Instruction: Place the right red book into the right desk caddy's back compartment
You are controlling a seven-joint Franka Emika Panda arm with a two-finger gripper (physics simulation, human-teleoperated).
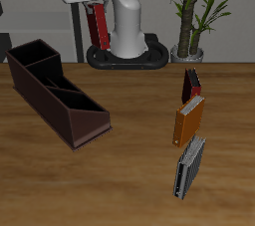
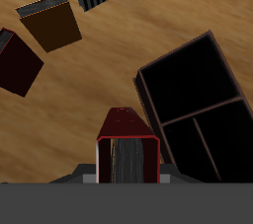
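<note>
White glossy arm (image 1: 127, 16) w/ rounded, bulging link shells; light grey shading at joints. Fat white column on round black base plate (image 1: 127, 59) at table's back edge. Gripper (image 1: 97, 11) body white, blocky. In wrist view, only dark grey flat housing w/ pale grey block.

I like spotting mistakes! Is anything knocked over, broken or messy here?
Nothing stands out. The right red book is up in the gripper, above the table. The right desk caddy sits flat, and three other books stand in a row.
</note>
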